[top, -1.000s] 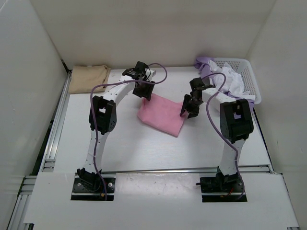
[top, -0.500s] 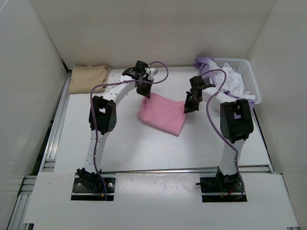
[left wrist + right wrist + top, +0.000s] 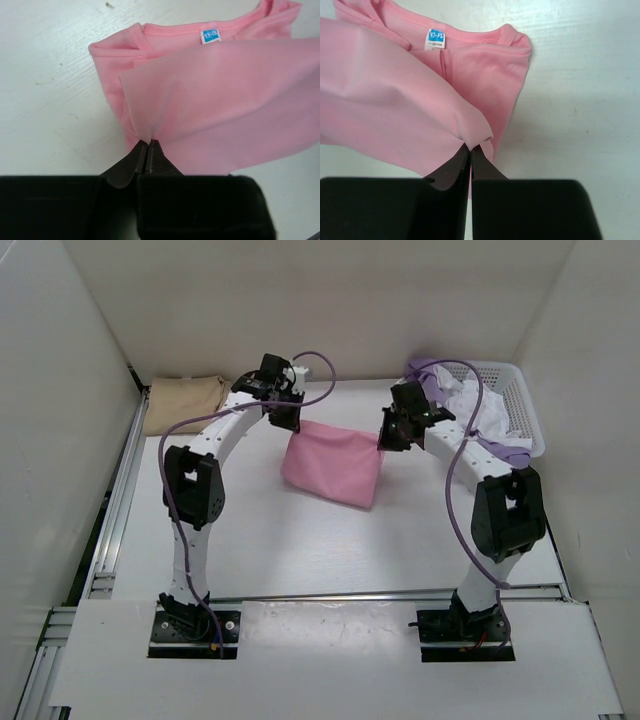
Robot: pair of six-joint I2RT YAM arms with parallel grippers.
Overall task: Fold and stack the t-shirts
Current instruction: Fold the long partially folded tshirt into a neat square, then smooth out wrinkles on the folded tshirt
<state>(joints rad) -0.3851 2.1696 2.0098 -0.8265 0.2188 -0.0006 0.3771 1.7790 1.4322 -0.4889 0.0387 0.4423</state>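
The pink t-shirt (image 3: 332,466) sits at the centre of the frame. Its upper edge is raised off the surface (image 3: 300,550) and stretched between the two arms. A second ago it lay flat. The left end effector (image 3: 148,145) is clamped on one corner of the lifted layer and the right end effector (image 3: 470,148) on the other; both stood open above the cloth before. The collar end with its blue label (image 3: 210,36) lies on the surface. The tan t-shirt (image 3: 183,403) is folded at upper left. The white t-shirt (image 3: 470,400) and lavender t-shirt (image 3: 428,375) spill from the basket (image 3: 520,405) at upper right.
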